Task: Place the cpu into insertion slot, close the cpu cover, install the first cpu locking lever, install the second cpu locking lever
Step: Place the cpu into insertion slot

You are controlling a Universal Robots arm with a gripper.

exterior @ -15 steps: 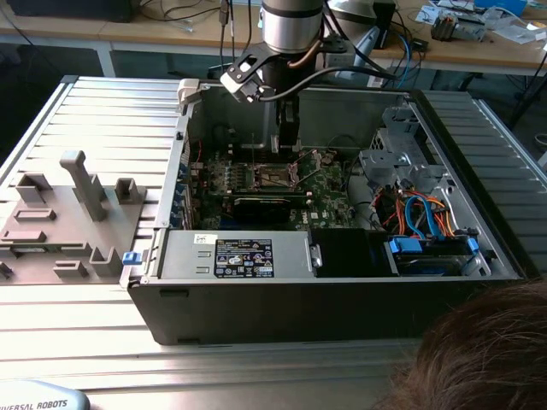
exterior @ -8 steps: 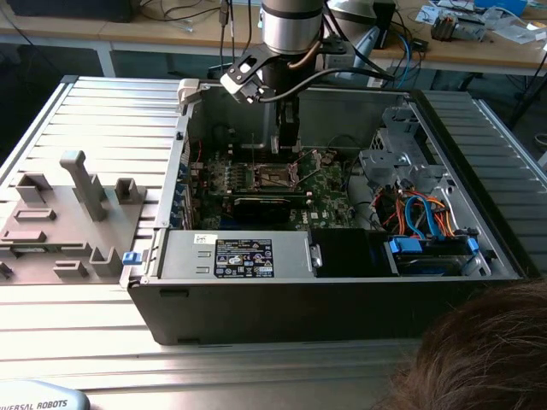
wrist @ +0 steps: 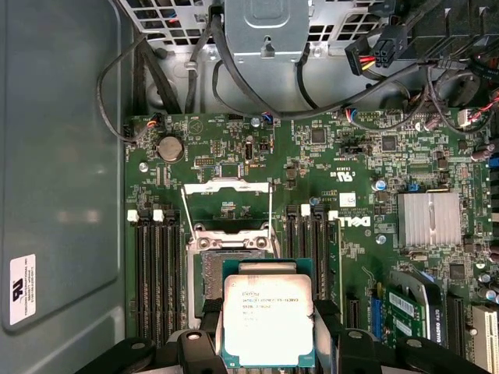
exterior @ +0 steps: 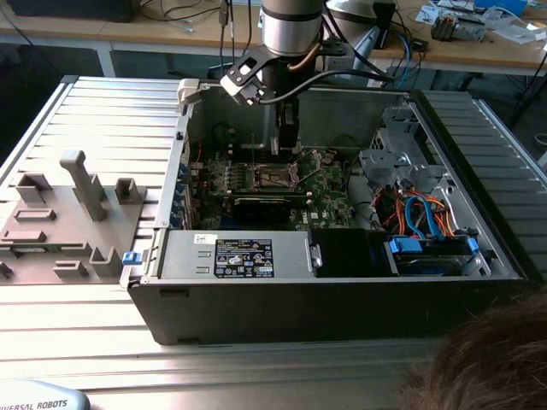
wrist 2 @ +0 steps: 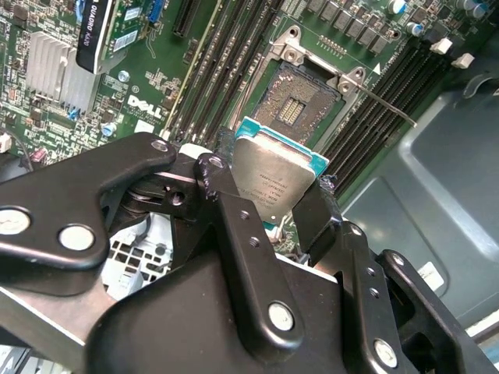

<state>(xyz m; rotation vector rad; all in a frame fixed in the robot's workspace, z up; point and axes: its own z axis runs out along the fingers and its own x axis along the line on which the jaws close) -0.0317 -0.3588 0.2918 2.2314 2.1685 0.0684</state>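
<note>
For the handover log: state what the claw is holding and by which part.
The claw holds the cpu, pinched by two opposite side edges with its metal top bare, close to the uncovered insertion slot.

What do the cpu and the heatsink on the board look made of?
The cpu: matte silver-grey metal lid, by its soft sheen, on a teal-green rim, likely circuit laminate. The heatsink: pale finned metal, probably aluminium, judging by its dull silver ribs.

A robotics lab: 1 arm (exterior: 291,26) over an open PC (exterior: 325,299) on a slotted table (exterior: 111,111), cluttered benches (exterior: 171,30) behind.
</note>
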